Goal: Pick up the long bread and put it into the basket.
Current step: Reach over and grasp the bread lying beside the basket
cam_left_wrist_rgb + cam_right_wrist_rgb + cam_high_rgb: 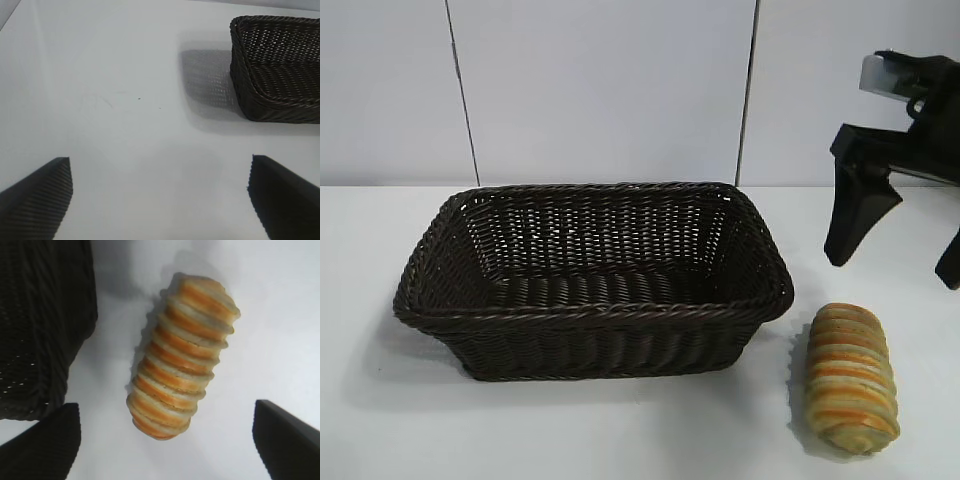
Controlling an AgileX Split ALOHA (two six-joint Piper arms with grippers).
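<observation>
One loaf, bread (851,378), lying on table (620,430) just right of basket (590,275), not yet lifted. Right gripper (895,255) hanging above it, jaws spread wide, empty, lining up to straddle loaf. Left gripper (160,200) idling beside basket, released.

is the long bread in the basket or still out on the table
Out. The long bread lies on the table beside the basket, which shows only bare wicker inside. The right gripper hangs open above the bread, not touching it.
</observation>
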